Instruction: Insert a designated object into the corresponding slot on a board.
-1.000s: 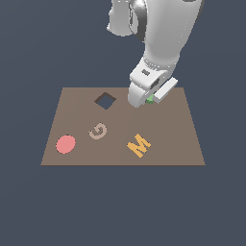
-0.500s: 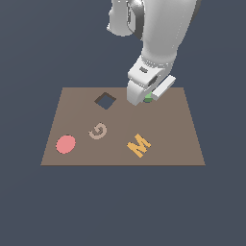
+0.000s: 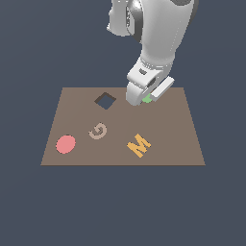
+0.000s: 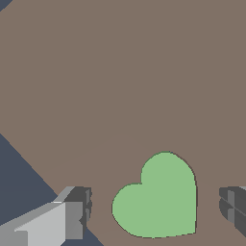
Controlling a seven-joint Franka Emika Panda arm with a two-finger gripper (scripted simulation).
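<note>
Mostly hidden in the exterior view: green heart point(image 3: 147, 99), only a sliver showing beneath the gripper point(image 3: 144, 97); heart-shaped slot filled by the heart. Cut off at the wrist picture's border: both fingers point(image 4: 77, 211), only tips showing.

Arm reaching down from above, wrist tilted, gripper low over the board point(image 3: 182, 144) near its far edge, toward the far corner on the exterior view's right. Fingers spread wide, one on each side of the heart point(image 4: 158, 197), clear gaps between pads and heart, nothing gripped. Heart lying flat in its slot in the brown surface.

Counted from near edge to far: one red disc point(image 3: 66, 144) and one orange M point(image 3: 139, 144) along the near edge; one tan G point(image 3: 98, 130) toward the middle; one dark diamond cutout point(image 3: 105, 100) near the far edge; one green heart beside it under the gripper.
</note>
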